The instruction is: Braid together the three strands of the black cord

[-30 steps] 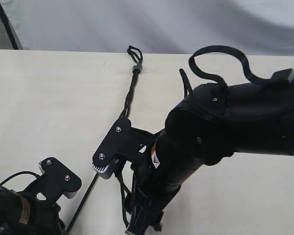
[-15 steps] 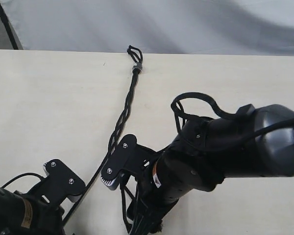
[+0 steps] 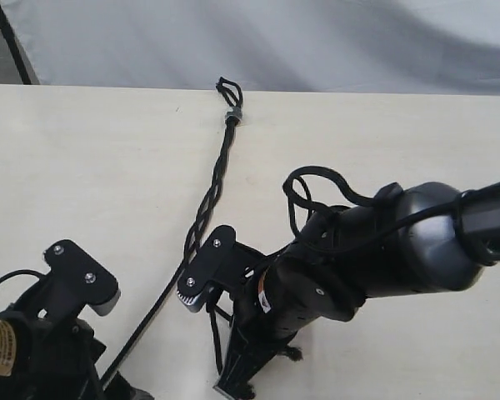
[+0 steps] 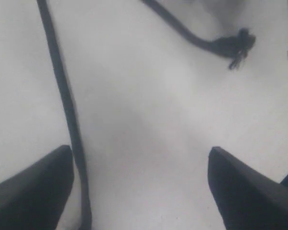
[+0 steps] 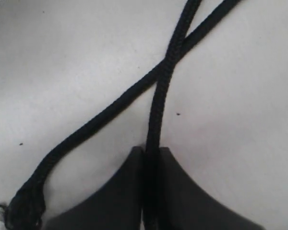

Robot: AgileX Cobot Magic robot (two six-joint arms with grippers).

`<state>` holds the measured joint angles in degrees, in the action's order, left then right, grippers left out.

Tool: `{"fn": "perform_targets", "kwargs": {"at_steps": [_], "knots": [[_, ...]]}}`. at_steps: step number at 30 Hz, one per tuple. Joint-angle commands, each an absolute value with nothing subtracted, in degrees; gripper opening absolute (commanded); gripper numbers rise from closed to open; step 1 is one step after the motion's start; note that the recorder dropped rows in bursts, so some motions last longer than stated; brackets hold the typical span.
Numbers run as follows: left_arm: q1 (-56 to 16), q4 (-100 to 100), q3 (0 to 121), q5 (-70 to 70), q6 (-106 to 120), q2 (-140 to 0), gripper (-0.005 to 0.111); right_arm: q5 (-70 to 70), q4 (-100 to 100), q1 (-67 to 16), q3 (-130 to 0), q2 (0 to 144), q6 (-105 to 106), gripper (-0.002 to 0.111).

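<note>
The black cord lies on the pale table, its loop (image 3: 227, 87) and grey band (image 3: 232, 114) at the far edge. The braided length (image 3: 212, 187) runs toward me. One of the three strands (image 3: 142, 332) trails off to the lower left. My right gripper (image 5: 152, 154) is shut on a strand (image 5: 159, 103). A second strand (image 5: 98, 117) crosses that one and ends in a frayed tip (image 5: 20, 210). My left gripper (image 4: 140, 152) is open and holds nothing. A strand (image 4: 66, 108) lies on the table just inside one of its fingers (image 4: 36, 184). Another frayed tip (image 4: 237, 42) lies farther off.
The right arm (image 3: 383, 250) with its looped cable (image 3: 312, 179) hangs low over the table near the front. The left arm (image 3: 33, 342) sits at the lower left corner. A grey cloth backdrop (image 3: 275, 42) rises behind the table's far edge.
My right gripper has closed on a strand, and its arm has sunk lower and drawn toward the front. My left gripper has opened, let go of its strand and shifted left.
</note>
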<state>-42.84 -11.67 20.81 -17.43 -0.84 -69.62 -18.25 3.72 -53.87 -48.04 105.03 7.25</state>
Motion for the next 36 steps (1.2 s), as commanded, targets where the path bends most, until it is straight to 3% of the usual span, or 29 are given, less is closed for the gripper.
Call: {"fn": "perform_targets", "kwargs": {"at_steps": [1, 10, 22, 25, 27, 28, 30, 36], "knots": [[-43.01, -13.98, 20.45, -15.12, -1.88, -68.00, 0.073, -20.65, 4.33, -53.98, -48.33, 102.75, 7.25, 0.000], [-43.01, -19.94, 20.45, -8.66, -1.88, -69.35, 0.073, -19.58, 6.12, -50.15, -49.28, 95.71, 10.33, 0.000], [-44.29, -21.39, 20.58, 1.16, -1.76, -76.49, 0.071, -18.44, 5.70, -46.76, -49.28, 98.70, 11.79, 0.000], [-47.64, -21.25, 20.58, 6.85, -1.65, -78.08, 0.055, -18.30, 5.70, -46.76, -49.28, 99.42, 11.92, 0.000], [-49.52, -21.14, 20.58, 10.32, -1.25, -79.23, 0.036, -18.30, 5.70, -46.76, -49.28, 99.69, 11.92, 0.000], [-50.03, -19.32, 20.58, 12.27, -1.25, -80.44, 0.018, -18.41, 5.70, -46.76, -49.28, 99.68, 11.92, 0.000], [-50.03, -18.26, 21.17, 12.68, -1.25, -81.76, 0.000, -18.41, 5.70, -46.76, -49.28, 99.68, 11.92, 0.000], [-50.03, -14.58, 26.02, 11.55, -1.25, -88.96, 0.000, -18.41, 5.70, -46.76, -49.28, 99.68, 11.92, 0.000]]}}
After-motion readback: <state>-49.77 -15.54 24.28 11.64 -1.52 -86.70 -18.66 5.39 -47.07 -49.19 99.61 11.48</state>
